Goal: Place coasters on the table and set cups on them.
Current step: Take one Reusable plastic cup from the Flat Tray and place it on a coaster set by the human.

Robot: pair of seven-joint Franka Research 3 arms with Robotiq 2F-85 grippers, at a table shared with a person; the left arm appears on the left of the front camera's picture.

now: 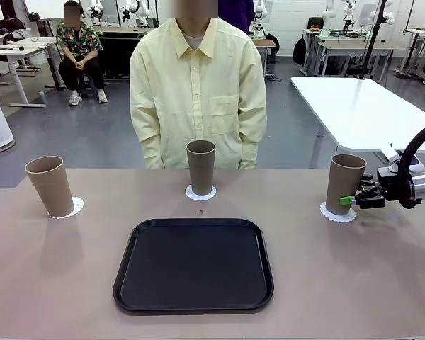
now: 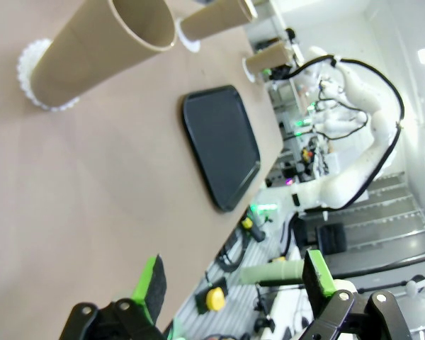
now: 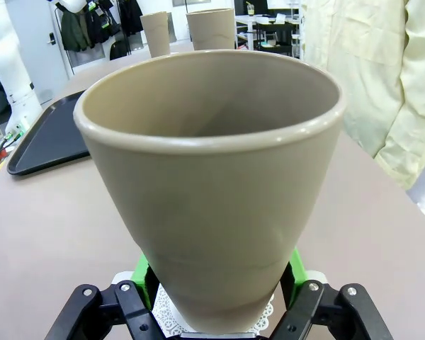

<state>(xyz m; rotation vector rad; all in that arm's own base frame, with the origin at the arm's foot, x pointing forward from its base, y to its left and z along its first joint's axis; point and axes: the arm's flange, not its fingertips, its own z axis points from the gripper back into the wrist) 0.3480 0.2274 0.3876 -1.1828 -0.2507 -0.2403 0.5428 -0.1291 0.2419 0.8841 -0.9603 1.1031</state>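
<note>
Right cup: the tall tapered grey-brown tumbler at the right of the front view (image 1: 342,183) stands upright on a small round white lacy paper coaster (image 1: 338,213), which rests on the beige-brown tabletop (image 1: 71,269); judging by this, it is the last cup set down.
Other cups: the middle tumbler (image 1: 200,166) stands on its coaster (image 1: 200,193) in the upper centre of the front view; the left tumbler (image 1: 49,185) sits on its coaster (image 1: 72,208) at centre left, apparently leaning a little, though wide-angle distortion may account for that.
Tray: the black rounded-square tray (image 1: 193,264) lies bare at lower centre, in front of the middle cup.
Right gripper (image 1: 348,200): reaches in level from the right edge, fingers either side of the right cup's lower part; in the right wrist view the green pads (image 3: 146,273) flank the base, and whether they touch the wall I cannot tell, so the jaws read as spread about the cup, likely letting go.
Left gripper (image 2: 234,283): jaws wide and empty, at the bottom of the left wrist view, held back from the left cup.
Person: stands behind the middle cup, hands not involved.
Progress: by my reading, all three cups are on coasters.
</note>
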